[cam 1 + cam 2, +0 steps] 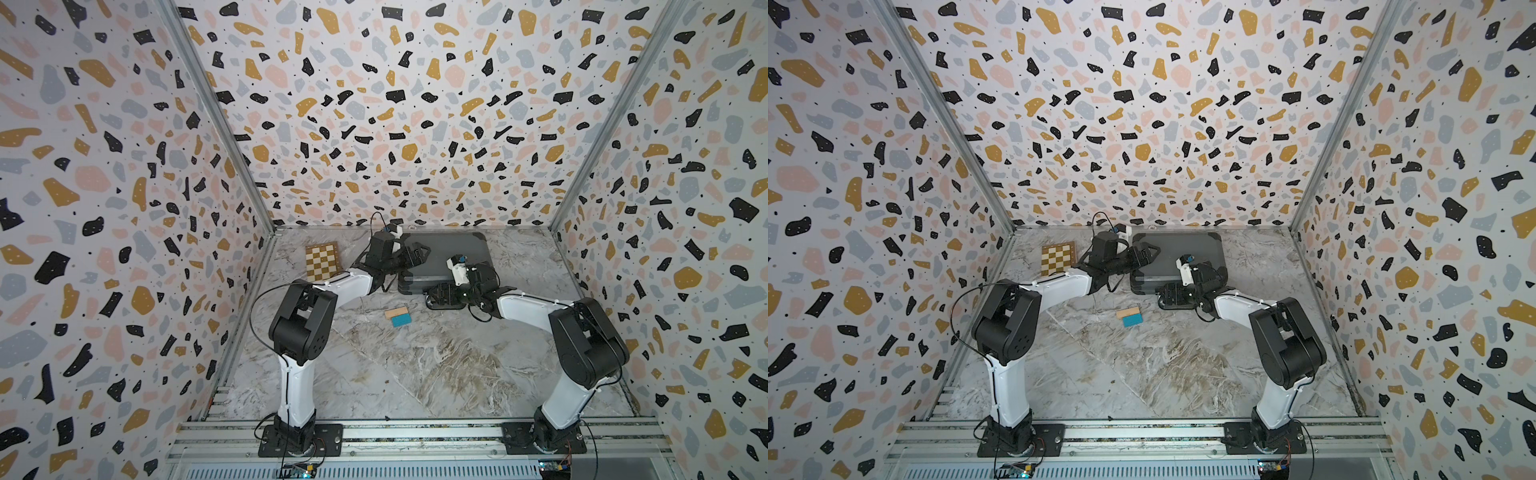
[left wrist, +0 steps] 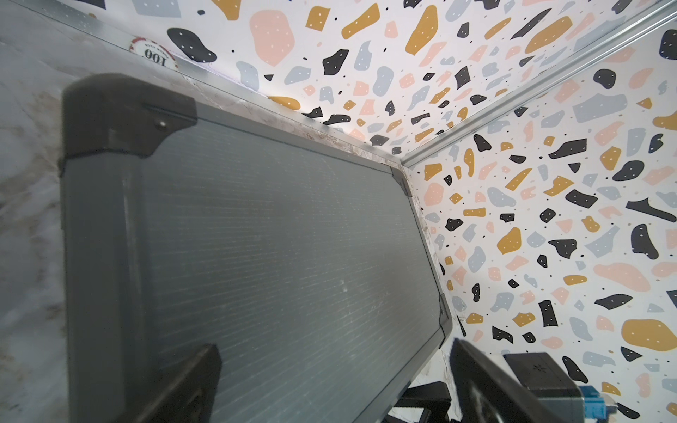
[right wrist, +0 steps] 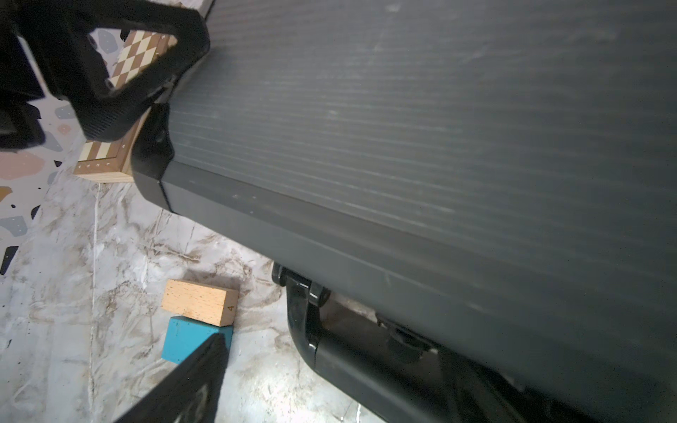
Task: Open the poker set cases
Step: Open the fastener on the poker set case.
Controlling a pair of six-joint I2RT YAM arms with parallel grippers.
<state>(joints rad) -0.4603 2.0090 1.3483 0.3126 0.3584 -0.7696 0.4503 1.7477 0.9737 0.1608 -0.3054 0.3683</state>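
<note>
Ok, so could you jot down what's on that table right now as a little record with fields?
Case: dark grey poker set case, lid down, at the back of the table
Left gripper: open, over the lid
Right gripper: open, at the case's black handle
Beside the case: wooden chessboard box
In front of the case: wooden block and blue block, side by side
Behind the case: poker chip marked 100
</note>
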